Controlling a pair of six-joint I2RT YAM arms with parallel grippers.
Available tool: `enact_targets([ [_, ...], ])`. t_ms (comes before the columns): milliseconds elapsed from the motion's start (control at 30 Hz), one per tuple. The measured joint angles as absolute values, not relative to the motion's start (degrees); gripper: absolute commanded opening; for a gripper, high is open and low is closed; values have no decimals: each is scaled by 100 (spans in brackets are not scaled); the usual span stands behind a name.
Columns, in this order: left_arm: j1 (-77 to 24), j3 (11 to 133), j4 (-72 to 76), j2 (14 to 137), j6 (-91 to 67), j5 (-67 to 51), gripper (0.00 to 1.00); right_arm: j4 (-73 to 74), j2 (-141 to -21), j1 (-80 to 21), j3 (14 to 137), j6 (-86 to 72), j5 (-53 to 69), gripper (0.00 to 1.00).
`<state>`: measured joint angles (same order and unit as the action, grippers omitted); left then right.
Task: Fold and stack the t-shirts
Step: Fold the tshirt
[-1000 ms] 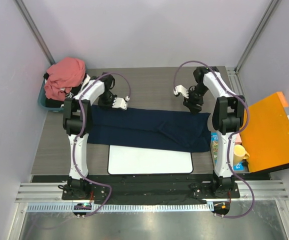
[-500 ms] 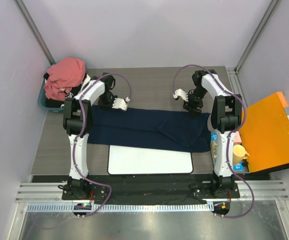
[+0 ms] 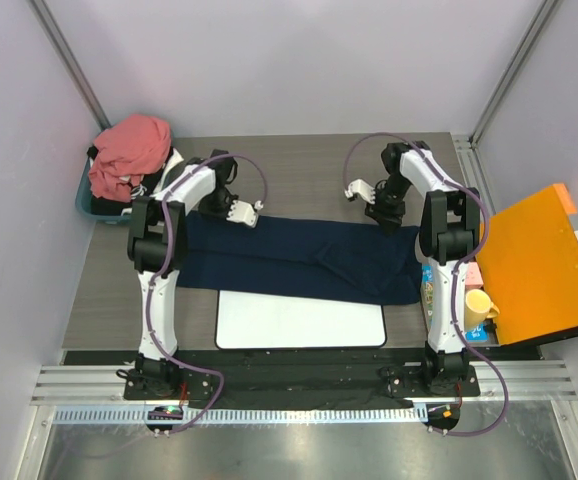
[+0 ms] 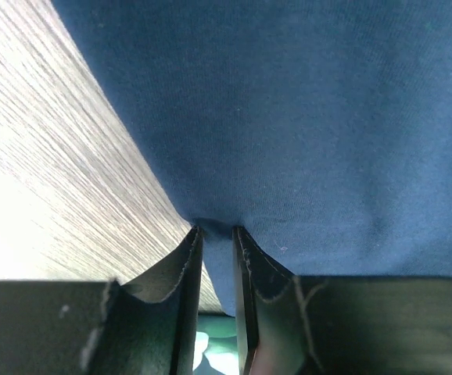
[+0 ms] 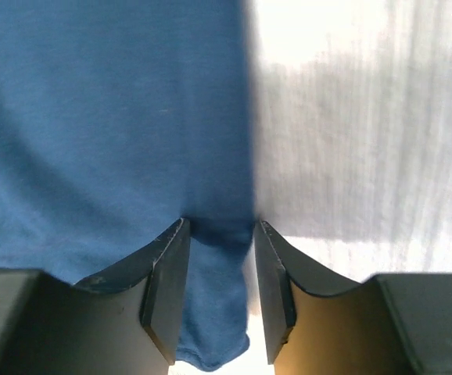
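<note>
Salmon shirt [image 3: 129,150] heaps in the teal bin [image 3: 83,203] at ten o'clock; navy shirt [image 3: 299,255] lies centred, left gripper [image 4: 217,232] pinching its far edge, right gripper [image 5: 220,225] straddling it, clamp unclear.

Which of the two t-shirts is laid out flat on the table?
The navy blue t-shirt, spread out across the table; the salmon-pink t-shirt sits bunched up in the bin at the far left corner.

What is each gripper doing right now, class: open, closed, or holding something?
Left gripper: closed on the navy t-shirt's edge.
Right gripper: open, jaws either side of the same shirt's edge, not clamped.
</note>
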<state>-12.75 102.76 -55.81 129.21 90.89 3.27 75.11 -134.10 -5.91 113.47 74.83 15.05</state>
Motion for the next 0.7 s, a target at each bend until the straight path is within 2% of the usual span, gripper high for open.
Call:
enact_targets([
  [333, -1302, 10388, -4593, 13131, 8580, 989, 22, 5778, -13528, -648, 11622, 6637, 1098, 43],
  [567, -1278, 10903, -3452, 13708, 8250, 1691, 22, 3629, -14027, -735, 12081, 6274, 722, 45],
  [700, -1262, 11249, -2829, 14064, 8084, 2027, 23, 2596, -14309, -801, 12265, 6031, 464, 51],
])
